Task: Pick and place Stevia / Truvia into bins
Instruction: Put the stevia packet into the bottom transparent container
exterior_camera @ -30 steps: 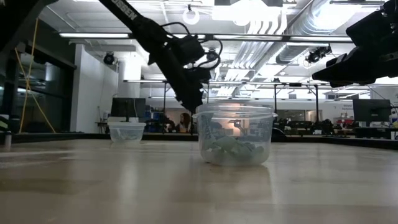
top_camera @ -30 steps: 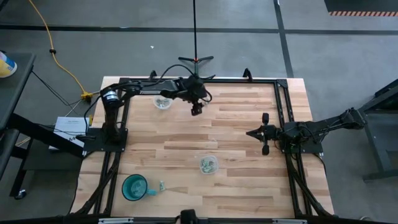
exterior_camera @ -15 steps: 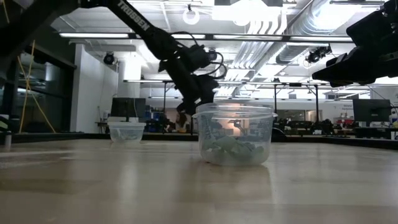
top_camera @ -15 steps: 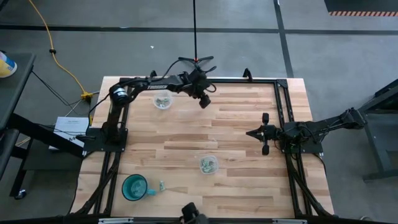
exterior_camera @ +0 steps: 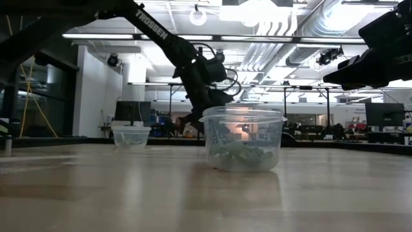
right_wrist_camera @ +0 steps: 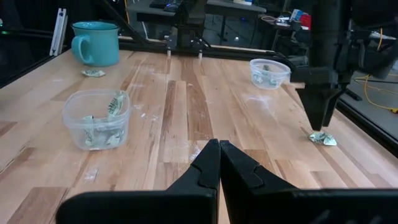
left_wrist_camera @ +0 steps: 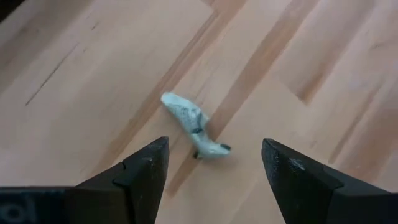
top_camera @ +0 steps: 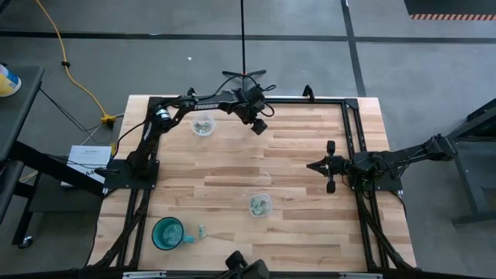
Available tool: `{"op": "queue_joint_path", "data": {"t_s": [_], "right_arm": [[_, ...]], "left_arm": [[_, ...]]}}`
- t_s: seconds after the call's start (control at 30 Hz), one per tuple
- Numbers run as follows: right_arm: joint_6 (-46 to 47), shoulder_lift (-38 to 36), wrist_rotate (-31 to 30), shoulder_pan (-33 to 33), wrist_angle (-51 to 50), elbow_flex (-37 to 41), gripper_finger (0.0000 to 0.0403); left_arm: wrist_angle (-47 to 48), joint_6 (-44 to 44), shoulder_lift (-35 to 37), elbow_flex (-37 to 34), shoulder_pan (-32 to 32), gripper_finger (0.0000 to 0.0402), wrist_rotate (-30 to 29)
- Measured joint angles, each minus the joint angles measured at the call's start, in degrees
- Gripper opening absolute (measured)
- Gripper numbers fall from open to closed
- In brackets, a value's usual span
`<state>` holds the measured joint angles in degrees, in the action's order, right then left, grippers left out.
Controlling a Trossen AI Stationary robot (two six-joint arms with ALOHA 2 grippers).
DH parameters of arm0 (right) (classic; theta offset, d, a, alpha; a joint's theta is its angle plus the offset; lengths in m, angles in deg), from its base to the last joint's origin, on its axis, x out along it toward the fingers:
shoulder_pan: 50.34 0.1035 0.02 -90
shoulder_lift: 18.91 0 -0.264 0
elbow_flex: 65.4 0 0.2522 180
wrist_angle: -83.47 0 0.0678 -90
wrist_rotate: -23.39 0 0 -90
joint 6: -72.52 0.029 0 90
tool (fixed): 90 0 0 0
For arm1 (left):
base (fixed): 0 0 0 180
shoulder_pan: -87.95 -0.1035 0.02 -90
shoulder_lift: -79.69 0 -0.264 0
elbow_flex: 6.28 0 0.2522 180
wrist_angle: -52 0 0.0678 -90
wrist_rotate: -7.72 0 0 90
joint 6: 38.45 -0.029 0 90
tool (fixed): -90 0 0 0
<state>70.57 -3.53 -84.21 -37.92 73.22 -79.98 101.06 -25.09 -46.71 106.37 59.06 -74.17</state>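
Landmark is the near clear bin [top_camera: 260, 204], mid-table toward the front edge, holding a heap of green-white sachets [right_wrist_camera: 99, 127].

Far left of it at the front corner: teal mug [top_camera: 167, 233], with one loose sachet [top_camera: 201, 231] lying just beside the mug on the bin's side. Contents of the mug cannot be told.

Toward the back and left of the near bin: second clear bin [top_camera: 204, 126], a few sachets inside.

Left gripper [top_camera: 260, 126] is at the back of the table, just right of that second bin, well apart from the near bin. Jaws spread wide, holding nothing; fingers [left_wrist_camera: 140, 174] straddle a crumpled sachet [left_wrist_camera: 191, 124] lying on bare wood table [top_camera: 294, 170], not touching it. In the right wrist view the gripper tip hangs right over that packet [right_wrist_camera: 323, 138].

Right gripper [top_camera: 311, 166] is right of the near bin and further back, hovering off the table, jaws closed together with no gap, nothing in them. Nothing lies between it and the near bin.
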Motion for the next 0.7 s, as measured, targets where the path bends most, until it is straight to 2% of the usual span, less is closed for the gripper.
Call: {"op": "queue_joint_path", "data": {"t_s": [0.23,0.43,0.7], "right_arm": [[0.0,0.0,0.0,0.0,0.0,0.0,0.0],[0.0,0.0,0.0,0.0,0.0,0.0,0.0],[0.0,0.0,0.1,0.0,-0.1,0.0,0.0]], "left_arm": [[-0.4,5.1,-0.1,0.0,0.0,0.0289,-1.3],[-0.4,10.7,-0.1,1.6,-0.4,0.0289,1.7],[8.1,12.4,-0.1,7.1,0.2,0.0289,-5.0]]}}
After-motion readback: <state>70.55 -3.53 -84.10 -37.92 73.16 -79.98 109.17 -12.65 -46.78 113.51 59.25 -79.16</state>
